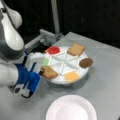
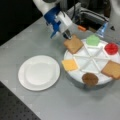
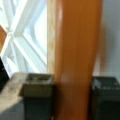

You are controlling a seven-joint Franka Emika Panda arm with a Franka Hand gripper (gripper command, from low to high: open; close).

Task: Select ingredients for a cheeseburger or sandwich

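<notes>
My gripper (image 1: 42, 71) (image 2: 67, 37) is shut on the outer edge of a tan-brown toast ingredient (image 1: 49, 72) (image 2: 73, 44), which is over its section of the white divided tray (image 1: 60, 80) (image 2: 75, 76). In the wrist view the toast (image 3: 75, 62) stands on edge between both fingers (image 3: 37, 95). Other ingredients lie in the tray: a green disc (image 1: 45, 61) (image 2: 93, 40), a red disc (image 1: 53, 50) (image 2: 111, 48), a second toast (image 1: 76, 49) (image 2: 112, 69), a brown patty (image 1: 86, 62) (image 2: 90, 79) and a cheese square (image 1: 71, 76) (image 2: 70, 65). No cheeseburger or sandwich shows.
A white paper plate (image 1: 71, 108) (image 2: 39, 72) with nothing on it lies on the grey table in front of the tray. A metal frame and post (image 1: 50, 35) stand behind the tray. In a front view, black perforated board (image 2: 15, 110) borders the table.
</notes>
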